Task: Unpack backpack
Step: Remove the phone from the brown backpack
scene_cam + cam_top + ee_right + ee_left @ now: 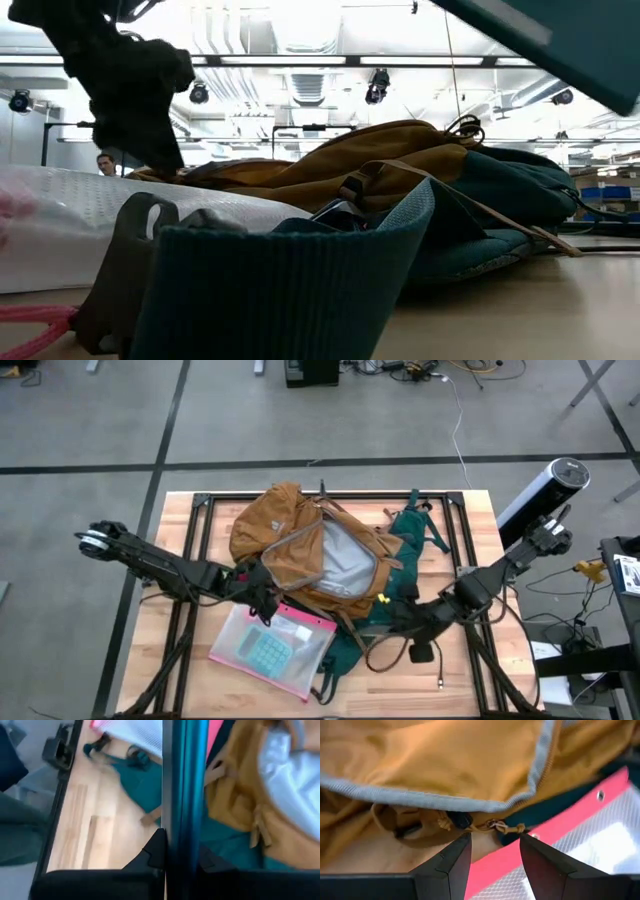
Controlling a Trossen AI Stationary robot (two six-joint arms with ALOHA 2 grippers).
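The mustard-tan backpack (pixel 300 545) lies on the wooden table with its mouth open and its grey lining showing. Its teal straps spread toward the near right. A clear pink-edged pouch (pixel 270 645) lies against the backpack's near left side. My left gripper (pixel 495 845) is open at that side, above the pouch's pink edge (pixel 520 855). Its fingertips stand on either side of a knotted tan cord (pixel 495 826); whether they touch it I cannot tell. My right gripper (pixel 390 622) is shut on a flat teal object above the backpack's near right. My right gripper pinches this stiff, flat object between its two fingers. The fingers slant down, and the object runs straight on past them. Which end of the object this is does not show.
Black frame rails cross the tabletop. A small black object (pixel 422 652) and a thin cable lie near the front right. A white cylinder (pixel 545 495) stands off the right edge. A teal strap loop (pixel 280 290) fills the low view's foreground. A person (pixel 105 162) stands far behind.
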